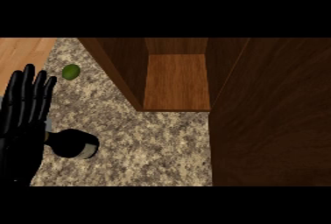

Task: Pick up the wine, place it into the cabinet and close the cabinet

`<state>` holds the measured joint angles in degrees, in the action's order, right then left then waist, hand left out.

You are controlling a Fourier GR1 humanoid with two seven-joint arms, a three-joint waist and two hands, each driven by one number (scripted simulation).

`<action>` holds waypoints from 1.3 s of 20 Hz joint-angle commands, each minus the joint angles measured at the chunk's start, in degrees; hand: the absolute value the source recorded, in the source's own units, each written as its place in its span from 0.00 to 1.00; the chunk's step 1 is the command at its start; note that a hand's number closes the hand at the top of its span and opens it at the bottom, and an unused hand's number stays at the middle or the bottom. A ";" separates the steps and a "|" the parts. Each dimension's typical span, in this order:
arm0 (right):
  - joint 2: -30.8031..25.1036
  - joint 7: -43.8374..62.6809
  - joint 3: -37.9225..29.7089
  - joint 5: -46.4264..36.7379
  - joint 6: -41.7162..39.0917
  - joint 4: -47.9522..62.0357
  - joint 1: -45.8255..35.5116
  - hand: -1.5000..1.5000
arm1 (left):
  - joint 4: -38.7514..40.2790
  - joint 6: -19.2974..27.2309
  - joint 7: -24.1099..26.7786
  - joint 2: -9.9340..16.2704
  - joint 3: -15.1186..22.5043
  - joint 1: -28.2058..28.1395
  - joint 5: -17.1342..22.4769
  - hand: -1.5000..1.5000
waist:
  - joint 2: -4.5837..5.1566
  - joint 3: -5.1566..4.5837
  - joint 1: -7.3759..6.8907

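The wine bottle (75,144) is a dark shape on the speckled counter at the lower left, with a pale band on its right side. Its left end is hidden behind my left hand (22,127). That hand shows along the left edge, open, fingers straight and pointing up. I cannot tell whether it touches the bottle. The cabinet (176,83) stands open at the top centre, showing a bare wooden shelf inside. Its dark wooden door (271,113) is swung open and fills the right side. My right hand is not in view.
A small green lime (71,71) lies on the counter (155,144) at the upper left, near my left fingertips. A lighter wooden surface (22,50) shows beyond the counter's top left corner. The cabinet's left wall (116,70) juts out over the counter.
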<state>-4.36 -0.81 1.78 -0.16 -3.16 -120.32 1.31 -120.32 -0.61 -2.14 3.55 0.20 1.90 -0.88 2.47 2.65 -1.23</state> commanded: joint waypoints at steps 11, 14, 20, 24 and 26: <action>-3.37 6.41 2.00 13.43 -10.00 -7.80 11.50 0.00 | 7.27 -1.51 -11.66 3.63 -15.59 6.08 22.54 0.00 | -2.62 -2.64 1.81; -5.84 13.00 -1.53 17.44 -9.84 -12.50 9.93 0.00 | 8.74 -1.14 -11.27 3.68 -15.51 6.90 23.04 0.00 | -2.54 -2.66 1.55; -4.22 16.86 -0.80 17.25 -9.46 -16.67 10.99 0.00 | 7.24 2.87 -13.67 3.41 -12.77 8.67 20.34 0.00 | -2.52 -2.65 1.51; -5.08 19.30 -4.09 18.77 -9.36 -14.59 5.92 0.00 | 7.20 3.84 -11.18 1.55 -10.70 7.37 18.35 0.00 | -2.50 -2.65 1.35; -4.41 17.21 -5.25 19.91 -11.33 -14.88 8.78 0.00 | 2.56 5.02 -14.06 1.06 -10.13 4.53 18.66 0.00 | -2.53 -2.64 1.32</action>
<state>-9.20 17.03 -1.87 18.33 -12.83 -135.36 9.59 -114.81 2.13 -15.32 6.49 -12.44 8.49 19.73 -0.06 0.00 0.14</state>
